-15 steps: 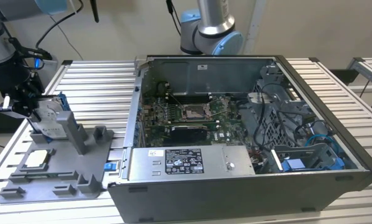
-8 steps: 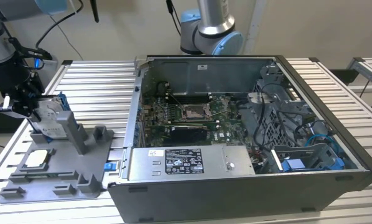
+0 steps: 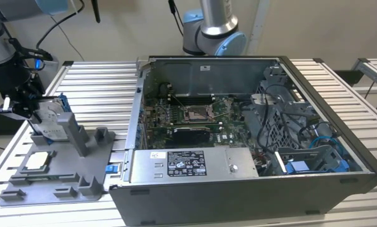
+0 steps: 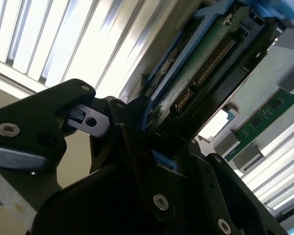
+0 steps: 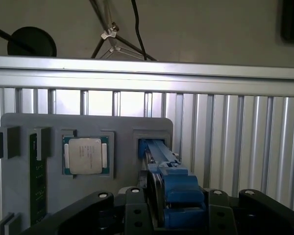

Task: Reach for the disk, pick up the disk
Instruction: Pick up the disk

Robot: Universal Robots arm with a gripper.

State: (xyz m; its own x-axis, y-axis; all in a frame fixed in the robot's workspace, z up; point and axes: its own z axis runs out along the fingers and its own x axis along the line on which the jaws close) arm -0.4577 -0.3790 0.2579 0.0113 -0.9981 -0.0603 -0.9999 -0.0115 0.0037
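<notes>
Pick-up in hand: the disk [image 3: 47,120], upright in the grey fixture [image 3: 62,182], is clamped between the fingers [image 5: 137,210] (blue rail [image 5: 179,196] pinched); a straight lift seems called for.

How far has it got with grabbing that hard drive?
Reaching looks done: the pincer sits at the disk, straddling its blue-railed edge. The disk stands in a slot of the grey holder, so the lift is not yet done. The grip is shut.
</notes>
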